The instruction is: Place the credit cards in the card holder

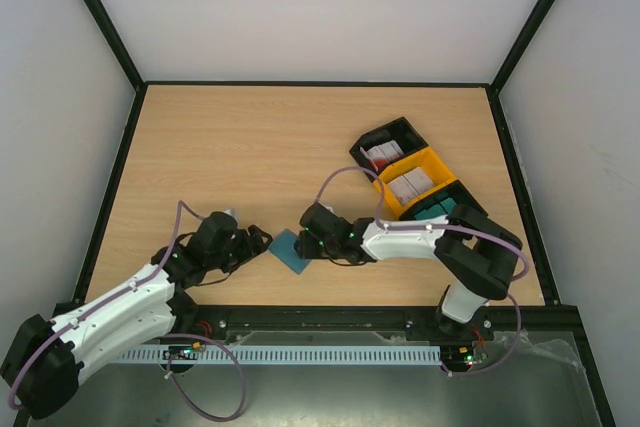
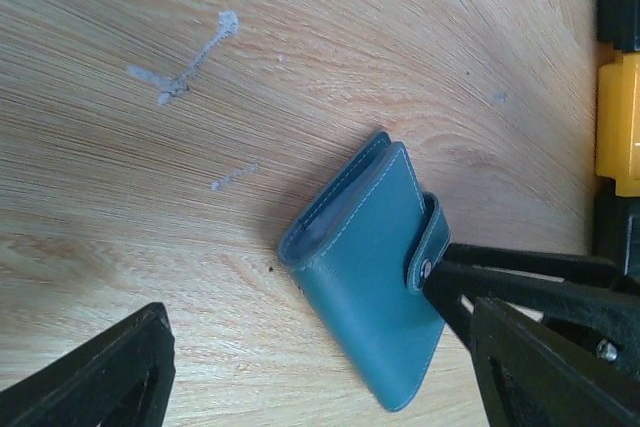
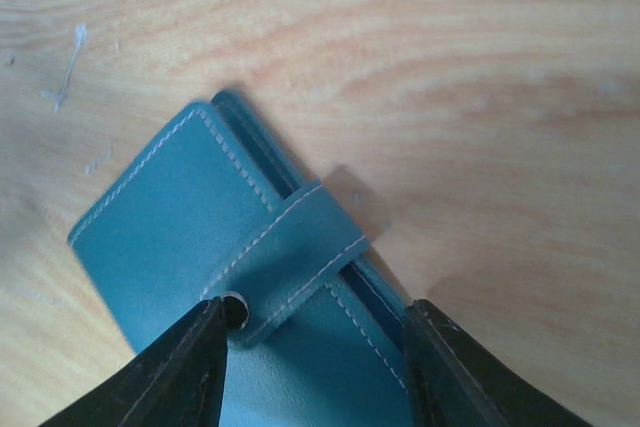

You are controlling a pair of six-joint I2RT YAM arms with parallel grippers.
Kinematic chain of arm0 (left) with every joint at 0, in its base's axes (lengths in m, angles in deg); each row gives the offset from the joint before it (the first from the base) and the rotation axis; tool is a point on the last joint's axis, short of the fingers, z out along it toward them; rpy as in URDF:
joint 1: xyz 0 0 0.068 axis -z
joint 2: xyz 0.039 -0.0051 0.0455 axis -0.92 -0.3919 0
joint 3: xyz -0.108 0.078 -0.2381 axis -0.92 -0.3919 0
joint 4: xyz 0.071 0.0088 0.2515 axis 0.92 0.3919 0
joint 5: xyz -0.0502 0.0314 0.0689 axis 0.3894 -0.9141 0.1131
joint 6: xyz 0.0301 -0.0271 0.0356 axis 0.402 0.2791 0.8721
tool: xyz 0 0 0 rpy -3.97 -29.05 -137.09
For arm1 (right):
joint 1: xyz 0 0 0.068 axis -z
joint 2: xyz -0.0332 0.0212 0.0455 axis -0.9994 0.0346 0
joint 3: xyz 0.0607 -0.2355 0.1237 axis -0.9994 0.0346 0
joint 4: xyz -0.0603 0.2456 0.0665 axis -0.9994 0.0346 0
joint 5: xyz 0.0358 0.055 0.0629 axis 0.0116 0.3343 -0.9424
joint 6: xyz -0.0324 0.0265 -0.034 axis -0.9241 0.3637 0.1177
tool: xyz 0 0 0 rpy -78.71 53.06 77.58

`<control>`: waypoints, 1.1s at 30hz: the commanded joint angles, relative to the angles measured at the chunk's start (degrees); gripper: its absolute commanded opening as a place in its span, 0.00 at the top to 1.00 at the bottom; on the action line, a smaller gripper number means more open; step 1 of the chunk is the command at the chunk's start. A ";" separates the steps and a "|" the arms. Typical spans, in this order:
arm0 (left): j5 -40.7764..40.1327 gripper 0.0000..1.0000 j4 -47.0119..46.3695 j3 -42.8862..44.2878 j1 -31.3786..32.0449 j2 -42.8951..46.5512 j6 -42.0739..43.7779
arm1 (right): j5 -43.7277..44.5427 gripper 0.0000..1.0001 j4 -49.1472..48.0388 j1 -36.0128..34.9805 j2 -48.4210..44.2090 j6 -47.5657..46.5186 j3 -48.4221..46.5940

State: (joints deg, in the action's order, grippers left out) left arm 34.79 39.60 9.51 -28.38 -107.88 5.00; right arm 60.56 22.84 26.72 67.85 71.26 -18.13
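the flat teal-blue folding card holder (image 3: 180, 217) lies shut. the right gripper (image 3: 315, 332) is spread open over its snap tab (image 3: 290, 247). the left gripper (image 2: 320, 309) is spread wide nearby.

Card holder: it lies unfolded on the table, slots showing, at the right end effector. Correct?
No. The card holder is folded shut, snap tab wrapped over its edge, no slots showing, as the right wrist view shows. It lies on the table at the right end effector.

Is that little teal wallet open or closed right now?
Closed: the small teal folding wallet lies folded flat, its snap tab wrapped across the edge.
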 commanded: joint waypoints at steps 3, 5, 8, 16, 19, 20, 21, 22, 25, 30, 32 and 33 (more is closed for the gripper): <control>3.16 0.20 -0.99 -0.92 -0.40 0.82 -0.52 | -6.14 0.52 -6.01 -2.15 -4.07 14.60 8.47; 3.35 0.21 -1.41 -1.37 -0.40 1.13 -1.02 | -5.71 0.52 -7.49 -2.16 -5.16 16.92 8.70; 5.16 0.25 -3.29 -2.61 -0.40 0.97 -1.90 | -1.90 0.51 -4.35 -2.16 -5.47 15.57 5.97; 7.87 0.36 -9.55 -4.97 -0.40 -1.23 -3.03 | 17.07 0.49 17.88 -5.64 1.03 -2.20 -8.82; 9.44 0.38 -12.37 -5.29 -0.39 -2.69 -3.35 | 20.11 0.48 19.60 -7.30 3.20 -5.25 -10.93; 9.86 0.39 -13.14 -5.59 -0.34 -3.12 -3.53 | 21.17 0.49 19.55 -8.04 3.92 -5.88 -11.24; 9.97 0.40 -13.85 -5.87 -0.32 -3.52 -3.84 | 21.91 0.49 19.48 -8.61 4.48 -6.27 -11.47; 10.17 0.42 -14.59 -6.29 -0.31 -4.00 -4.14 | 22.07 0.49 19.19 -9.00 5.02 -6.50 -11.59; 10.45 0.44 -16.93 -7.23 -0.32 -5.23 -4.84 | 21.62 0.50 17.21 -9.64 6.42 -7.32 -11.41; 10.76 0.44 -19.68 -8.23 -0.38 -7.31 -5.25 | 21.43 0.50 13.44 -9.98 7.83 -7.98 -10.62; 11.09 0.44 -21.08 -8.72 -0.31 -8.01 -5.30 | 20.30 0.51 10.83 -10.00 7.49 -7.35 -9.13; 11.15 0.44 -21.74 -9.00 -0.31 -8.28 -5.38 | 19.67 0.52 9.21 -9.94 7.16 -6.61 -8.20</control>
State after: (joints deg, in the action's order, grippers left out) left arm 44.75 22.07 1.82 -28.38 -115.14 0.30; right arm 79.25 36.04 17.10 74.21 64.51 -28.75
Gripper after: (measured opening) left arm 0.557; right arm 0.492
